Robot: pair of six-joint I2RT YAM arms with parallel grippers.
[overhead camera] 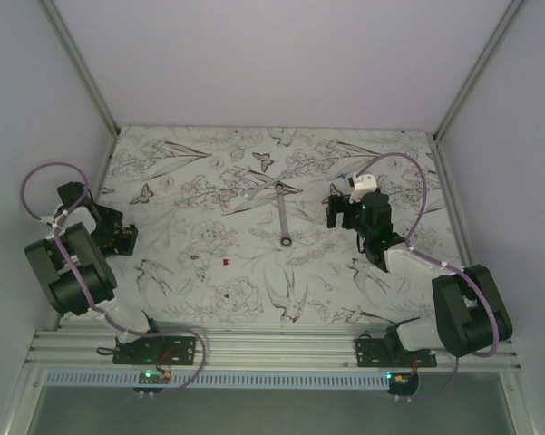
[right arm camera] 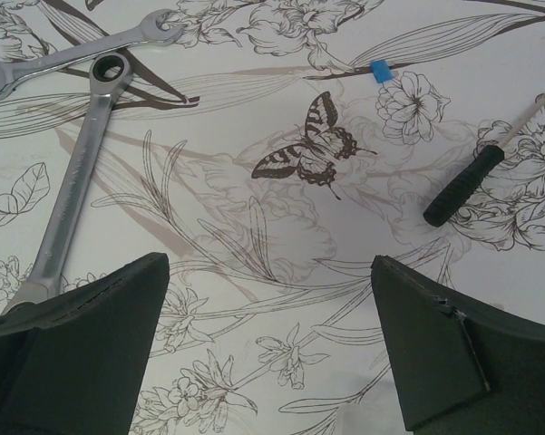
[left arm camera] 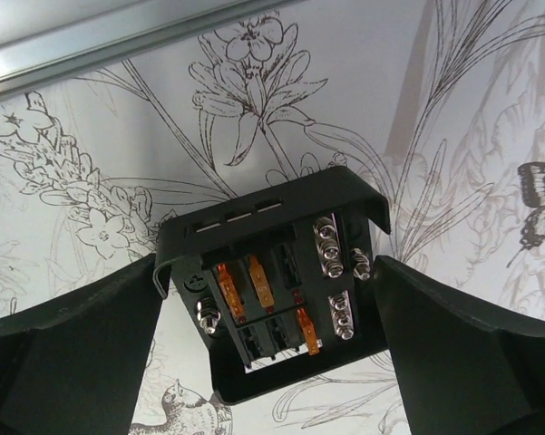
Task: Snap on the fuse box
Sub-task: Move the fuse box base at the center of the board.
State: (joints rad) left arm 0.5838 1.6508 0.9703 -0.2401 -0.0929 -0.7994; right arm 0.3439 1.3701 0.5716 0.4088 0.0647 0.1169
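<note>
Left jaws gape, flanking the fuse box (left arm camera: 272,283); right jaws gape too.

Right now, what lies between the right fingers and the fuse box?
In the top view, a silver wrench and a small red piece lie on the table between the right fingers and the fuse box.

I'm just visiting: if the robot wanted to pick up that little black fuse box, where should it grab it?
Probably across its two outer side walls, coming down from above. The fuse box lies open side up, its middle crowded with orange fuses and screws, while those walls look plain and roughly parallel. The left gripper hangs open over it, one of its fingers on each side.
</note>
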